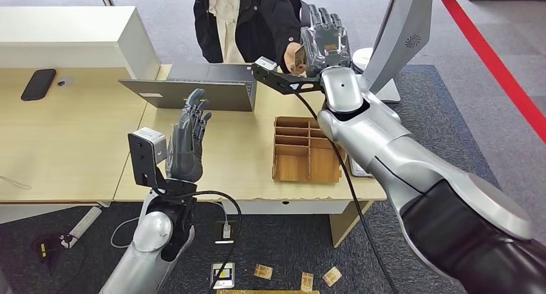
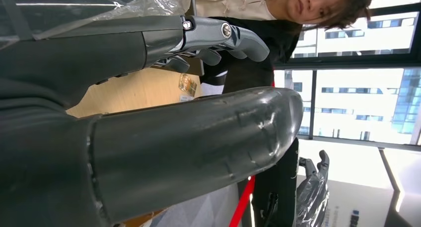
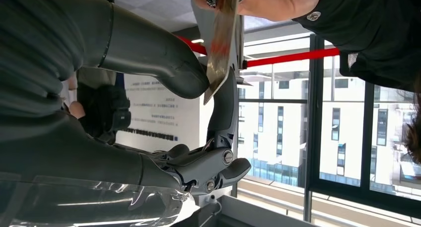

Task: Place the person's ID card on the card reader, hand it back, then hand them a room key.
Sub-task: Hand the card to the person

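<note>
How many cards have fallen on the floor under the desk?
3: small tan cards on the dark carpet below the desk's front edge, one, one, one. Others may be hidden.

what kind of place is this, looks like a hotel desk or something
Probably a mock reception desk in an office: a person sits across a wooden desk with a laptop and a wooden card organizer.

Wooden desk (image 1: 71, 146): laptop (image 1: 193, 91), compartment tray (image 1: 306, 150), black phone (image 1: 38, 83), monitor base (image 1: 380, 91)
</note>
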`<state>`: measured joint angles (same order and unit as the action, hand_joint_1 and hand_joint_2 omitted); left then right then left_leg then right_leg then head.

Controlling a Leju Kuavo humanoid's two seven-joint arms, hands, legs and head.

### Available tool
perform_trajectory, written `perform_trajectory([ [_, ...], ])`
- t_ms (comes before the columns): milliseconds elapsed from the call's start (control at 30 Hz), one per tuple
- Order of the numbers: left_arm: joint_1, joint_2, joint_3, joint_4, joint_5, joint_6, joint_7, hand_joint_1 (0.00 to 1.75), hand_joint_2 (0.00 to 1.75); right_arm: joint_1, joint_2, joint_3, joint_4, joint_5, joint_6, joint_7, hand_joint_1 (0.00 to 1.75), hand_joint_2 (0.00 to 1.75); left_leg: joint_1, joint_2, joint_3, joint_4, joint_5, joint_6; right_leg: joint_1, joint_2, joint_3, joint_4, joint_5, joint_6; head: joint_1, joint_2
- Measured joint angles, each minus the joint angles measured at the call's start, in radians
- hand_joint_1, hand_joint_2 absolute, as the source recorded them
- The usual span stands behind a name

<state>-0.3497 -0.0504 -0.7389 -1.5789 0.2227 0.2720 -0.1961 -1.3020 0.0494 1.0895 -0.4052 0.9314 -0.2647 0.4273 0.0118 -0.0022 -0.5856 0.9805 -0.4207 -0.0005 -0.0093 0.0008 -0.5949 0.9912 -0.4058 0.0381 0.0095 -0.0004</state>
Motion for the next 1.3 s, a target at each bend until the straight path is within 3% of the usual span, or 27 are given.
perform_trajectory([
  [433, 0.0, 0.0, 0.0, 0.0, 0.0, 0.0, 0.0, 0.0, 0.0, 0.003, 0.001, 0.0, 0.009, 0.0, 0.0, 0.0, 1.75, 1.75, 0.0, 0.0, 0.0, 0.0, 0.0, 0.0, 0.0, 0.0, 0.0, 0.0, 0.0, 0.0, 0.0, 0.0],
  [567, 0.0, 0.0, 0.0, 0.0, -0.004, 0.002, -0.003, 0.0, 0.0, 0.004, 0.0, 0.0, 0.012, -0.009, 0.0, 0.002, 0.0, 1.75, 0.0, 0.0, 0.0, 0.0, 0.0, 0.0, 0.0, 0.0, 0.0, 0.0, 0.0, 0.0, 0.0, 0.0],
  [1033, -0.002, -0.003, 0.001, 0.0, -0.02, 0.028, -0.006, 0.0, 0.0, 0.022, -0.025, -0.001, 0.015, -0.028, -0.081, 0.013, 0.0, 1.75, 0.0, 0.0, 0.0, 0.0, 0.0, 0.0, 0.0, 0.0, 0.0, 0.0, 0.0, 0.0, 0.0, 0.0],
  [1133, -0.002, -0.003, 0.001, 0.0, -0.027, 0.034, -0.006, 0.0, 0.0, 0.033, -0.036, -0.004, 0.007, -0.045, -0.14, -0.009, 0.0, 1.75, 0.0, 0.0, 0.0, 0.0, 0.0, 0.0, 0.0, 0.0, 0.0, 0.0, 0.0, 0.0, 0.0, 0.0],
  [1300, 0.0, -0.003, 0.004, -0.002, -0.054, 0.062, -0.006, 0.0, 0.0, 0.101, -0.078, -0.049, -0.052, -0.16, -0.327, -0.05, 0.0, 1.75, 0.0, 0.0, 0.0, 0.0, 0.0, 0.0, 0.0, 0.0, 0.0, 0.0, 0.0, 0.0, 0.0, 0.0],
])
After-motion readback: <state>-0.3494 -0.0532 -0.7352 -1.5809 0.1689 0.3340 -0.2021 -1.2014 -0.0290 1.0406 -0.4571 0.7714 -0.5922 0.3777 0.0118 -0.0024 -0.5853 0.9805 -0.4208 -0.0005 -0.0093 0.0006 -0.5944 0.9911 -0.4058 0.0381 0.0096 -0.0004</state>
